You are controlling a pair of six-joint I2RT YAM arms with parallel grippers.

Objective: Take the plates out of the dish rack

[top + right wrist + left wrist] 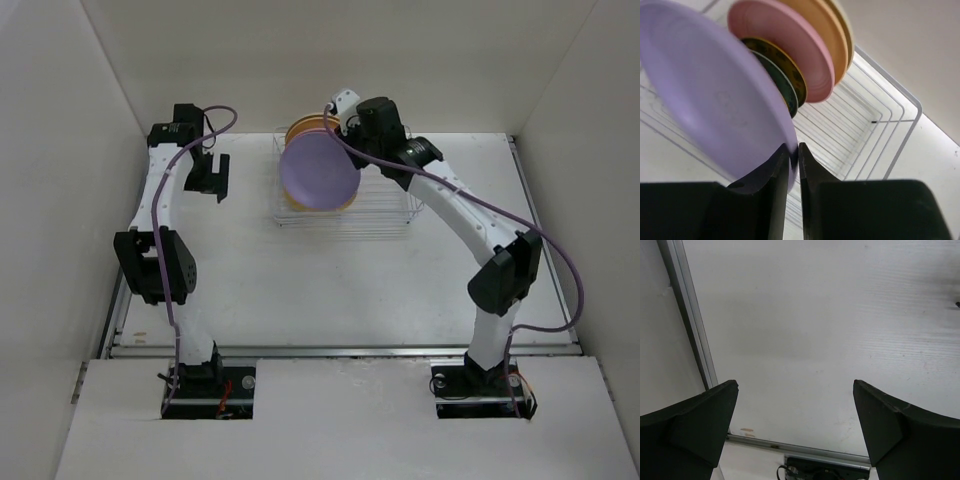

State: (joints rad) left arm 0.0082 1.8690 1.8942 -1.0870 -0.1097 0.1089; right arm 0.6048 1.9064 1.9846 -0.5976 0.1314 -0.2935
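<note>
The wire dish rack (pixel 385 215) stands at the back middle of the table, and also shows in the right wrist view (pixel 880 125). My right gripper (pixel 792 157) is shut on the rim of the lavender plate (pixel 710 95), which is held up in front of the row (pixel 316 173). Behind it stand a small dark gold-patterned plate (pixel 785 75), a pink plate (pixel 790 40) and a yellow-orange plate (pixel 830 30). My left gripper (pixel 795 432) is open and empty above bare table at the left, apart from the rack (pixel 210 175).
White walls enclose the table on three sides. A metal rail (pixel 687 315) runs along the table's left edge. The right half of the rack holds no plates.
</note>
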